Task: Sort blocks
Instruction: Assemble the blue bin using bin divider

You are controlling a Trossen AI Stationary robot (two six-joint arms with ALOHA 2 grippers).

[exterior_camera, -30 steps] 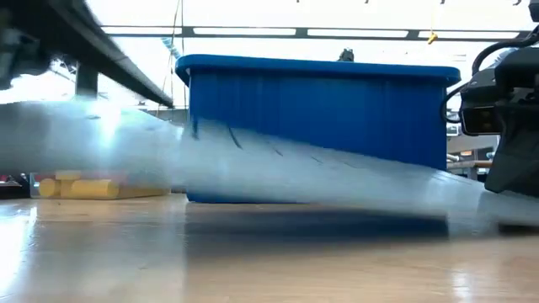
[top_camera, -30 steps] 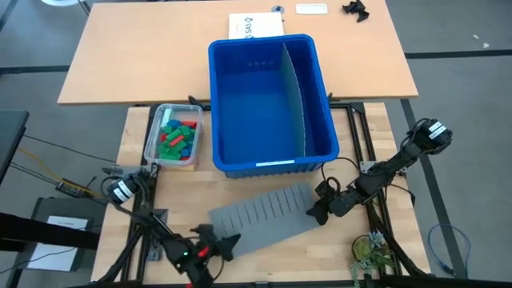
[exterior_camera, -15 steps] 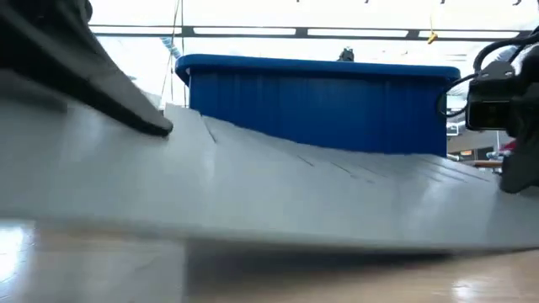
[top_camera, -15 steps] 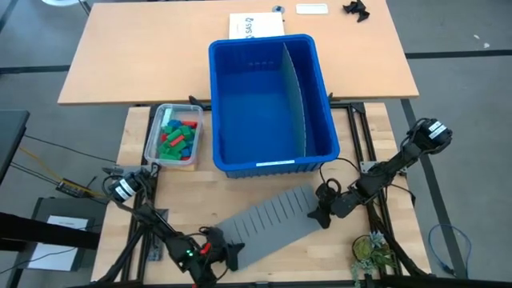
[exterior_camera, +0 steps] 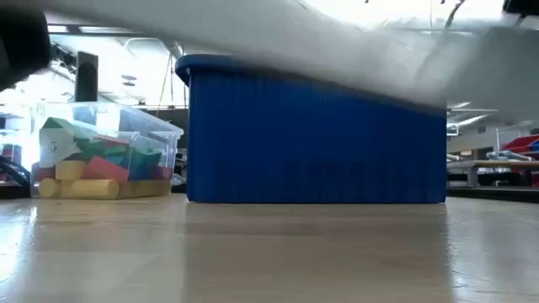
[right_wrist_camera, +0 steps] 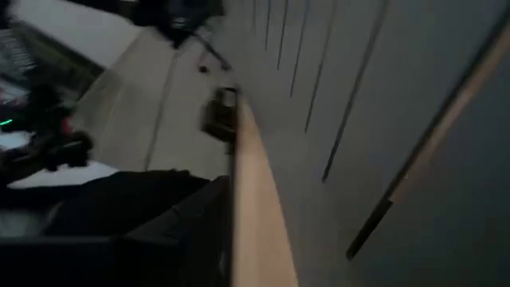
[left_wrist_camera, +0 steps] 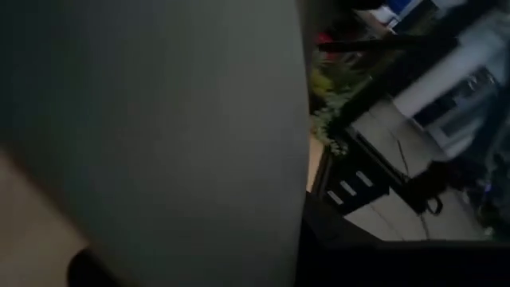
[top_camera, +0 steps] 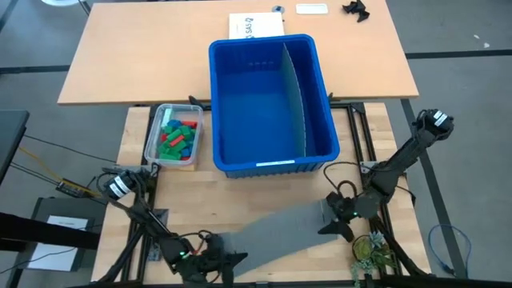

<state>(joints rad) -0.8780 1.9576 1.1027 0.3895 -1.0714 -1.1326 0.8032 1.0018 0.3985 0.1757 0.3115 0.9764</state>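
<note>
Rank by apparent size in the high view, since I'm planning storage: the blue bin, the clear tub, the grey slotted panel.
Largest to smallest:
1. blue bin
2. grey slotted panel, partly hidden by the arms
3. clear tub holding the blocks

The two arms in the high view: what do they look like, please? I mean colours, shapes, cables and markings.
Both arms are dark and slender, built of jointed tube segments. The left arm has a round joint cap with a white ring, and a small green light glows near its gripper. The right arm has a similar white-ringed cap; black cables loop near its gripper.
</note>
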